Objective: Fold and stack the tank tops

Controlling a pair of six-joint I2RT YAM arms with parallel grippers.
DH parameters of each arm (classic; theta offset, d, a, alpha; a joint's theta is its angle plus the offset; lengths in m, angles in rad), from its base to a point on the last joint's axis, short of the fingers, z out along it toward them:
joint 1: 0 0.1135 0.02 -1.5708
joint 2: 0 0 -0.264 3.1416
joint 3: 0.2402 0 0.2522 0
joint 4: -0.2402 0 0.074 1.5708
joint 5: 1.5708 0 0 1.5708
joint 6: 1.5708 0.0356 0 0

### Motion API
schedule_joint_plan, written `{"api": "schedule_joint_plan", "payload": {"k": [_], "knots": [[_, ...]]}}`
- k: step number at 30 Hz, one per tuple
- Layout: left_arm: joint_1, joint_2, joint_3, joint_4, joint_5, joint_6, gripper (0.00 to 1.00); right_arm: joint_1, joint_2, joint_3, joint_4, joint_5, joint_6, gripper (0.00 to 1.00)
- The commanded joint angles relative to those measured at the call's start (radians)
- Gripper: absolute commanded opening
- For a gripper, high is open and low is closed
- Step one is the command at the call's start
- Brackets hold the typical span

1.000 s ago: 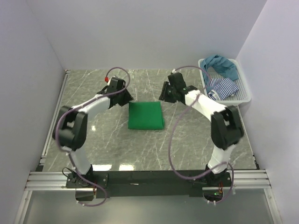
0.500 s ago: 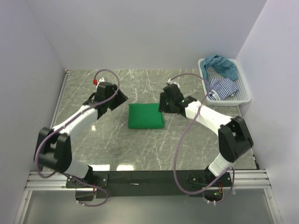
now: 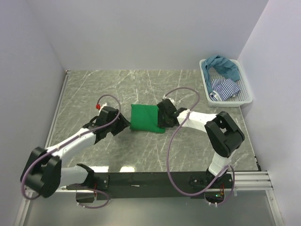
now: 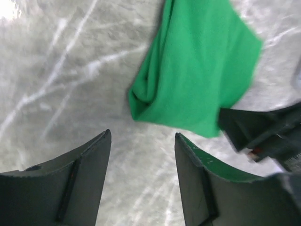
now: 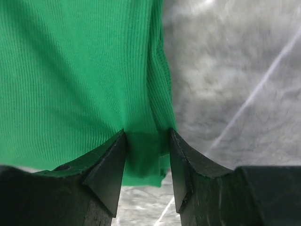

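The left gripper stands open and empty beside the folded green tank top (flat on the table). The right gripper straddles its edge, jaws parted.

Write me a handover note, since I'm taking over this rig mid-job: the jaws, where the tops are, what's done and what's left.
Left gripper: jaws open and empty, low over the table by the green top's left edge.
Right gripper: jaws open, astride the green top's right edge; no pinch that I can see.
Green top: folded into a square, mid-table.
Teal top and striped top: unfolded, in the basket at the far right corner.
Done: one top folded.
Left: fold the other two and stack all three.
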Motion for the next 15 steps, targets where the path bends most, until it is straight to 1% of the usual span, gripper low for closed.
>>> {"api": "schedule_joint_plan", "payload": {"k": [1, 2, 3, 4, 6, 7, 9, 10, 11, 13, 14, 15], "knots": [[-0.036, -0.11, -0.034, 0.011, -0.043, -0.135, 0.61, -0.004, -0.036, -0.08, 0.052, 0.015, 0.049, 0.47], [-0.055, -0.125, -0.058, 0.011, -0.054, -0.161, 0.6, -0.002, -0.063, -0.102, 0.084, -0.013, 0.075, 0.47], [-0.103, -0.14, -0.068, 0.008, -0.07, -0.189, 0.58, -0.002, -0.076, -0.145, 0.104, -0.03, 0.092, 0.47], [-0.129, -0.166, -0.088, 0.005, -0.108, -0.244, 0.57, 0.004, -0.088, -0.168, 0.124, -0.043, 0.112, 0.47], [-0.189, -0.183, -0.108, 0.011, -0.122, -0.291, 0.55, 0.019, -0.123, -0.24, 0.194, -0.079, 0.179, 0.46], [-0.206, -0.186, -0.124, 0.012, -0.143, -0.337, 0.55, 0.042, -0.134, -0.263, 0.219, -0.091, 0.202, 0.46], [-0.229, -0.183, -0.137, 0.009, -0.165, -0.368, 0.54, 0.068, -0.163, -0.332, 0.31, -0.116, 0.285, 0.46], [-0.229, -0.176, -0.141, 0.002, -0.177, -0.391, 0.54, 0.111, -0.174, -0.349, 0.346, -0.154, 0.343, 0.45], [-0.229, -0.173, -0.141, -0.008, -0.198, -0.402, 0.54, 0.138, -0.183, -0.36, 0.393, -0.159, 0.371, 0.45], [-0.227, -0.161, -0.138, -0.002, -0.217, -0.402, 0.55, 0.209, -0.186, -0.348, 0.417, -0.16, 0.413, 0.45], [-0.229, -0.153, -0.132, -0.003, -0.243, -0.399, 0.55, 0.281, -0.177, -0.332, 0.424, -0.157, 0.442, 0.45], [-0.221, -0.142, -0.122, -0.011, -0.252, -0.398, 0.55, 0.31, -0.173, -0.297, 0.421, -0.15, 0.454, 0.45]]}}
